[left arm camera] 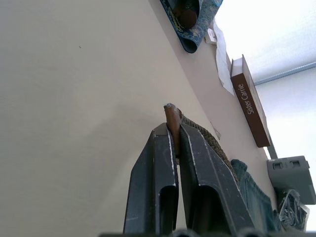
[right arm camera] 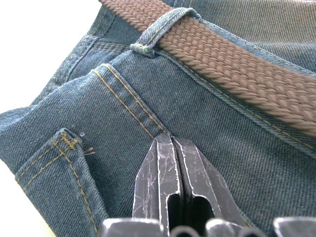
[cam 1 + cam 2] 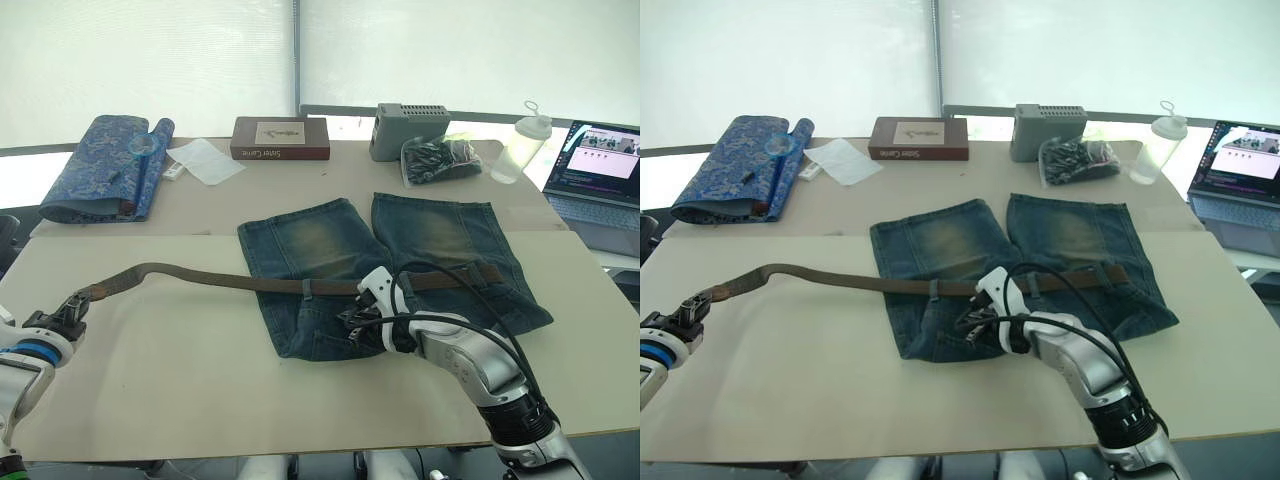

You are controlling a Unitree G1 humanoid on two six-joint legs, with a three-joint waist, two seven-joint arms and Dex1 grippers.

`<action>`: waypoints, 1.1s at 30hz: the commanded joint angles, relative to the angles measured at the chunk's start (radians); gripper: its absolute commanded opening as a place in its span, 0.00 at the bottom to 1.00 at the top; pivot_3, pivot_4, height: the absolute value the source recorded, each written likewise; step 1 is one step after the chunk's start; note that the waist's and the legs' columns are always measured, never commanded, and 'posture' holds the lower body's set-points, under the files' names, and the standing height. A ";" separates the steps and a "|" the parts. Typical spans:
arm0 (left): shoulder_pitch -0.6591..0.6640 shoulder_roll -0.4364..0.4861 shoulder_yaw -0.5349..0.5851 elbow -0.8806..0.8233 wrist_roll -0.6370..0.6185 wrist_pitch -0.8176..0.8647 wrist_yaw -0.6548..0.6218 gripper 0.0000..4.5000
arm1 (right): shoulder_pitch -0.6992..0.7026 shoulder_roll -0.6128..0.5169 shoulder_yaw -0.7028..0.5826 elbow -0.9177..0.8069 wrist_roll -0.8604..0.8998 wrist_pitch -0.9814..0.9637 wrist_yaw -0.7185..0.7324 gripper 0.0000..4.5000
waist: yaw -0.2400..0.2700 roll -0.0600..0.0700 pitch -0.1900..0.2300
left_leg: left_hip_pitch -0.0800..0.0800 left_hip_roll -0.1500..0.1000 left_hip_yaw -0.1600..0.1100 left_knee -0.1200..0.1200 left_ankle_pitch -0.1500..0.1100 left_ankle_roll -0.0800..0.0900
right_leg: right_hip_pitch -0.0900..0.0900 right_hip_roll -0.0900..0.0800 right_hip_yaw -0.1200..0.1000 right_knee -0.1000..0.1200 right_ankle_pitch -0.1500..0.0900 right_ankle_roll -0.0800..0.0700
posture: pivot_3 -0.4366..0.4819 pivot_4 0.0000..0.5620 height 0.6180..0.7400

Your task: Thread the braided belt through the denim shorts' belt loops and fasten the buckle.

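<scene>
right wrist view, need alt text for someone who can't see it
The right gripper, fingers shut, presses on the denim shorts just below the waistband. Above it the braided belt runs under a belt loop.

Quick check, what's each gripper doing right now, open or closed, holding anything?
Left gripper: closed on the tip of the braided belt.
Right gripper: closed, holding nothing, fingertips against the denim shorts.

From the head we look forward and down over the desk (image 3: 150, 350); both eyes share it — our wrist cameras sit close behind each tool, facing along its fingers.
</scene>
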 commanded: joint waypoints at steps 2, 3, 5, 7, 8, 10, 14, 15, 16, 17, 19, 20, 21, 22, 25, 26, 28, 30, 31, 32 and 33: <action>-0.002 0.068 0.014 0.003 -0.005 0.082 -0.066 0.00 | 0.008 0.004 -0.019 -0.010 0.002 -0.010 0.014 0.01 | -0.001 -0.001 0.000 | 0.000 0.000 0.000 0.000 0.000 0.000 | 0.000 0.000 0.000 0.000 0.000 0.000 | 0.48 0.27 1.00; 0.015 0.083 -0.006 -0.010 -0.001 0.121 -0.095 0.00 | 0.008 0.001 -0.021 -0.025 0.012 -0.026 0.036 0.01 | -0.002 -0.001 0.000 | 0.000 0.000 0.000 0.000 0.000 0.000 | 0.000 0.001 0.000 0.000 0.000 0.000 | 0.48 0.27 1.00; 0.052 0.111 -0.042 -0.036 0.027 0.180 -0.158 0.00 | 0.012 -0.003 -0.034 -0.064 0.044 -0.056 0.083 0.07 | -0.004 -0.001 0.000 | 0.000 0.000 0.000 -0.001 0.000 0.000 | -0.001 0.002 0.000 0.000 0.000 0.000 | 0.48 0.27 1.00; 0.096 0.145 -0.080 -0.068 0.101 0.188 -0.243 0.08 | 0.013 -0.002 -0.060 -0.087 0.079 -0.059 0.112 0.20 | -0.006 0.000 0.001 | -0.001 0.000 0.000 -0.001 0.000 0.000 | -0.002 0.002 0.000 -0.001 0.000 0.000 | 0.48 0.27 1.00; 0.113 0.157 -0.086 -0.075 0.134 0.180 -0.283 0.17 | 0.014 -0.011 -0.074 -0.109 0.104 -0.052 0.136 0.28 | -0.008 0.000 0.001 | -0.001 0.000 0.000 -0.002 0.000 0.000 | -0.002 0.002 0.001 -0.001 0.000 0.000 | 0.48 0.27 1.00; 0.124 0.188 -0.062 -0.076 0.192 0.136 -0.356 0.36 | 0.013 -0.043 -0.127 -0.152 0.152 -0.028 0.167 0.43 | -0.011 0.000 0.001 | -0.004 0.000 0.001 -0.003 0.000 0.000 | -0.002 0.002 0.001 -0.001 0.000 0.000 | 0.48 0.27 1.00; 0.066 0.221 0.003 -0.127 0.142 0.153 -0.453 0.77 | 0.017 -0.154 -0.237 -0.187 0.210 0.011 0.206 0.73 | -0.006 0.000 0.002 | -0.007 0.001 -0.002 -0.003 0.000 -0.001 | -0.004 0.001 -0.001 -0.001 0.000 -0.001 | 0.48 0.27 1.00; 0.051 0.230 0.005 -0.144 0.111 0.185 -0.469 0.89 | 0.016 -0.192 -0.262 -0.188 0.213 0.018 0.213 0.81 | -0.001 0.000 0.003 | -0.007 0.001 -0.002 -0.003 0.000 -0.001 | -0.005 -0.002 -0.002 -0.002 0.000 -0.001 | 0.48 0.27 1.00; 0.048 0.243 -0.010 -0.172 0.096 0.218 -0.497 1.00 | 0.013 -0.228 -0.283 -0.183 0.213 0.024 0.216 0.90 | 0.001 0.000 0.004 | -0.008 0.001 -0.003 -0.003 0.000 -0.001 | -0.006 -0.004 -0.004 -0.002 0.000 -0.001 | 0.48 0.27 1.00; 0.052 0.255 -0.033 -0.216 0.065 0.262 -0.530 1.00 | 0.006 -0.268 -0.305 -0.172 0.206 0.030 0.217 0.98 | 0.001 0.000 0.004 | -0.008 0.001 -0.003 -0.003 0.000 -0.001 | -0.005 -0.005 -0.005 -0.003 0.000 -0.001 | 0.48 0.27 1.00; 0.055 0.268 -0.108 -0.326 0.053 0.309 -0.569 1.00 | -0.013 -0.346 -0.336 -0.143 0.176 0.019 0.219 1.00 | 0.000 0.002 0.005 | -0.009 0.000 -0.003 -0.002 0.000 -0.001 | -0.004 -0.006 -0.005 -0.003 -0.001 -0.001 | 0.48 0.27 1.00; 0.051 0.268 -0.151 -0.380 0.051 0.323 -0.575 1.00 | -0.025 -0.379 -0.347 -0.127 0.157 0.005 0.216 1.00 | 0.000 0.004 0.006 | -0.009 -0.001 -0.002 -0.002 -0.001 0.000 | -0.003 -0.006 -0.004 -0.003 -0.001 0.000 | 0.48 0.27 1.00; 0.033 0.260 -0.207 -0.434 0.037 0.338 -0.565 1.00 | -0.040 -0.420 -0.351 -0.103 0.129 -0.005 0.211 1.00 | 0.000 0.006 0.008 | -0.009 -0.002 -0.001 -0.002 -0.001 0.000 | -0.003 -0.006 -0.004 -0.003 -0.001 0.000 | 0.48 0.27 1.00; 0.018 0.253 -0.258 -0.480 0.051 0.340 -0.557 1.00 | -0.055 -0.449 -0.351 -0.077 0.108 -0.008 0.206 1.00 | 0.000 0.007 0.008 | -0.010 -0.002 0.000 -0.002 -0.001 0.000 | -0.004 -0.006 -0.003 -0.003 0.000 0.001 | 0.48 0.27 1.00; -0.065 0.172 -0.437 -0.552 0.122 0.324 -0.473 1.00 | -0.127 -0.488 -0.339 0.034 0.028 0.017 0.132 1.00 | -0.001 0.007 0.008 | -0.011 -0.002 0.000 -0.002 0.000 0.000 | -0.004 -0.005 -0.003 -0.002 0.000 0.000 | 0.48 0.27 1.00; -0.100 0.130 -0.502 -0.567 0.141 0.323 -0.435 1.00 | -0.151 -0.496 -0.337 0.073 0.004 0.038 0.105 1.00 | -0.001 0.007 0.008 | -0.011 -0.001 0.000 -0.002 0.002 0.002 | -0.004 -0.005 -0.002 -0.002 0.000 0.000 | 0.48 0.27 1.00; -0.161 0.048 -0.599 -0.559 0.197 0.323 -0.366 1.00 | -0.183 -0.513 -0.333 0.132 -0.030 0.100 0.066 1.00 | 0.001 0.006 0.008 | -0.012 -0.001 0.000 -0.002 0.005 0.007 | -0.004 -0.005 -0.002 -0.002 0.000 0.000 | 0.48 0.27 1.00; -0.201 -0.037 -0.665 -0.514 0.244 0.322 -0.301 1.00 | -0.186 -0.530 -0.341 0.149 -0.045 0.160 0.043 1.00 | 0.003 0.006 0.008 | -0.012 -0.001 0.000 -0.002 0.005 0.008 | -0.004 -0.005 -0.002 -0.003 0.001 0.000 | 0.48 0.27 1.00; -0.212 -0.063 -0.686 -0.505 0.263 0.322 -0.288 1.00 | -0.183 -0.538 -0.344 0.147 -0.049 0.175 0.040 1.00 | 0.002 0.006 0.008 | -0.013 -0.001 0.000 -0.002 0.006 0.008 | -0.004 -0.005 -0.002 -0.002 0.001 0.000 | 0.48 0.27 1.00; -0.223 -0.080 -0.705 -0.494 0.286 0.325 -0.278 1.00 | -0.181 -0.543 -0.346 0.142 -0.050 0.187 0.039 1.00 | 0.001 0.006 0.008 | -0.013 -0.001 0.000 -0.002 0.005 0.009 | -0.004 -0.005 -0.002 -0.003 0.001 0.000 | 0.48 0.27 1.00; -0.235 -0.103 -0.732 -0.477 0.314 0.328 -0.270 1.00 | -0.176 -0.561 -0.345 0.141 -0.058 0.201 0.039 1.00 | 0.000 0.006 0.008 | -0.014 -0.001 0.000 -0.002 0.005 0.010 | -0.005 -0.005 -0.001 -0.002 0.001 0.000 | 0.48 0.27 1.00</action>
